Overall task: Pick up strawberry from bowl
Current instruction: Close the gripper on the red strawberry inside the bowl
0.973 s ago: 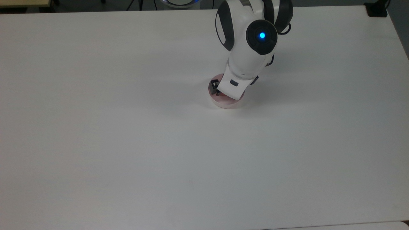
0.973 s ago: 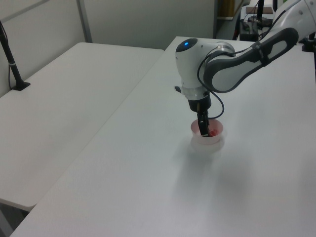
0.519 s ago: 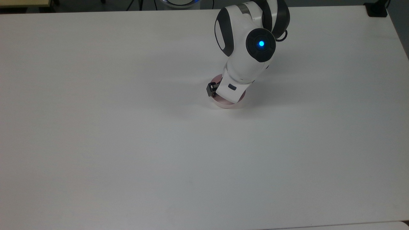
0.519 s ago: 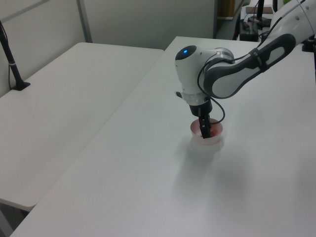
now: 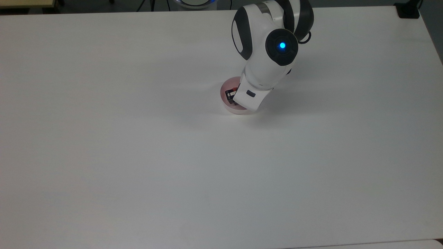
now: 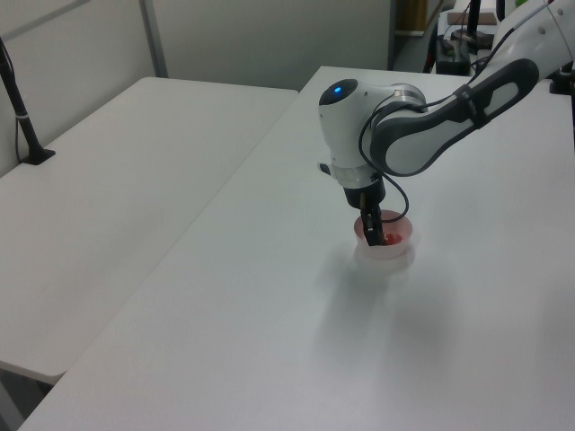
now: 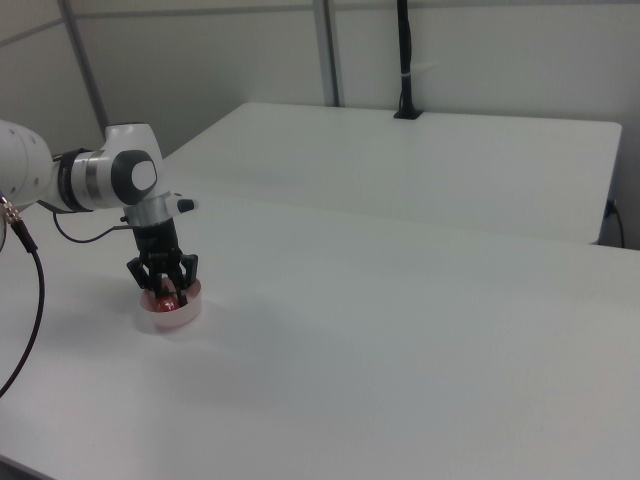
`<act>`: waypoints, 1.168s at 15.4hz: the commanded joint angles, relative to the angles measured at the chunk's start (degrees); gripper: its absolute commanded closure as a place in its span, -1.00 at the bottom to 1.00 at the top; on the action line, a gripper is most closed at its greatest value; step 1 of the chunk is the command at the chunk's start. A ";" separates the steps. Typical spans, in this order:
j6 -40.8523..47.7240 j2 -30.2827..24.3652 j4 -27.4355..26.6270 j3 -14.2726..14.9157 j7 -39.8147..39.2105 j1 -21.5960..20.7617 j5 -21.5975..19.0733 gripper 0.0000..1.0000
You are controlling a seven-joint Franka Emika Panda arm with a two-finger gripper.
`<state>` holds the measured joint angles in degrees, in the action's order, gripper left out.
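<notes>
The pale pink bowl (image 5: 229,108) (image 6: 396,255) (image 7: 171,318) stands on the white table (image 5: 138,155), slightly right of centre in the top view. A bit of the red strawberry (image 6: 389,239) (image 7: 163,295) shows inside it. My gripper (image 5: 230,96) (image 6: 371,232) (image 7: 163,283) points down into the bowl, open, with its black fingers (image 7: 185,274) spread on either side of the strawberry. In the top view the white hand covers much of the bowl.
A second white table (image 6: 135,180) (image 7: 420,160) adjoins this one. A black post (image 6: 22,117) (image 7: 405,60) stands on it. The arm's cable (image 7: 25,290) hangs at the right view's left. A black object (image 5: 408,10) sits at the table's far right corner in the top view.
The bowl has slid a little toward the top view's left and upward. The gripper's fingers, over the bowl's rim half a second ago, now sit inside it.
</notes>
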<state>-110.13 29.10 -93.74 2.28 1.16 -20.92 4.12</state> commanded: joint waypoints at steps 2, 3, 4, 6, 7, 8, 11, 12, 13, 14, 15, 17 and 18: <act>-1.05 -2.03 -1.27 0.44 -1.08 -0.09 -0.08 0.11; -0.96 -2.56 -1.27 0.44 -0.99 -0.09 -0.08 0.11; -0.96 -3.00 -1.27 0.44 -0.99 -0.09 -0.26 0.16; -0.35 -3.44 -1.27 0.36 -0.99 -0.09 -0.34 0.19; 0.00 -3.44 -1.27 0.36 -0.99 0.00 -0.61 0.21; 0.18 -3.44 -1.27 0.36 -1.08 0.00 -0.78 0.24; 0.18 -3.61 -1.18 0.44 -1.08 0.09 -0.96 0.27; 0.18 -3.70 -1.18 0.44 -1.16 0.09 -0.96 0.24; 0.27 -3.62 -1.36 0.44 -1.86 0.09 -0.96 -0.46; 0.44 -3.62 -1.53 0.44 -2.13 0.09 -0.79 -0.99; 1.40 -3.62 -1.71 0.44 -3.70 0.09 -0.44 -1.00; 3.07 -3.61 -1.62 0.44 -10.53 0.09 -0.34 -1.00; 4.12 -3.62 -1.54 0.53 -12.92 0.09 -0.34 -1.00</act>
<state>-108.44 27.25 -93.79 2.28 -4.84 -20.56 4.03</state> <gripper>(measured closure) 0.278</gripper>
